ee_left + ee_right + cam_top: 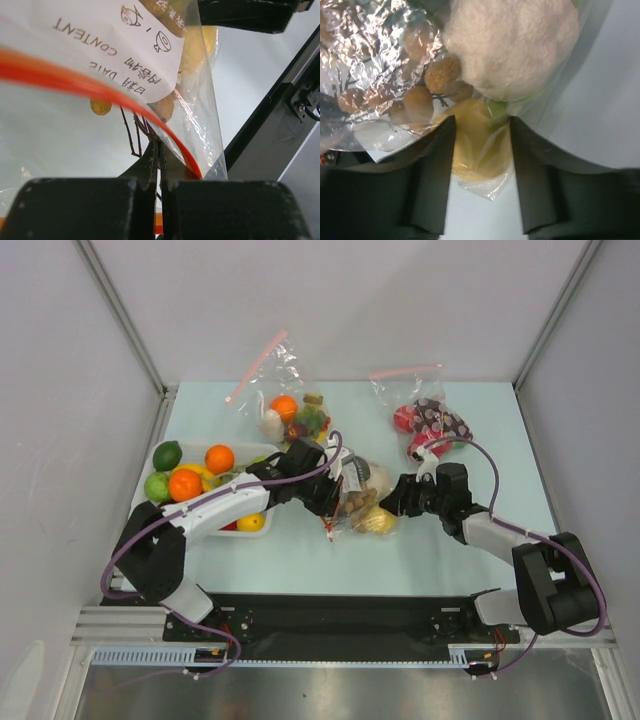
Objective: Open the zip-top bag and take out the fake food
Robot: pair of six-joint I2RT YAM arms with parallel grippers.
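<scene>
Zip-top bag: we find the zip-top bag (362, 498) near the middle of the tabletop (300, 555), held between the two claws.
Long axis: from above it runs roughly left to right. The mouth end points towards the left arm and the closed bottom towards the right arm.
Zip rim: the red-orange zip rim (75, 82) sweeps across the left wrist view as one curved band. From this close we can see that it is not sealed along its whole length.
Left claw: the left claw (156, 150) is clenched, its fingers (145, 165) pressed together on the brown cluster's twigs in the bag's open mouth.
Right claw: the right claw (480, 125) grasps the bag's bottom end, with one finger on each side of the yellow fruit (480, 160) inside the plastic.
Fake food: some of the fake food (368, 508) that we can see is inside the bag. The brown cluster (430, 85) lies beside the pale leafy head (510, 45), and the yellow fruit sits nearest the closed end.
Label: the white label (115, 45) is on the plastic just behind the rim, its print upside down to the left wrist camera.
Elsewhere: two pink-zip bags (285, 405) lie at the far edge of the tabletop. Oranges and limes (185, 483) are piled on the left side.
</scene>
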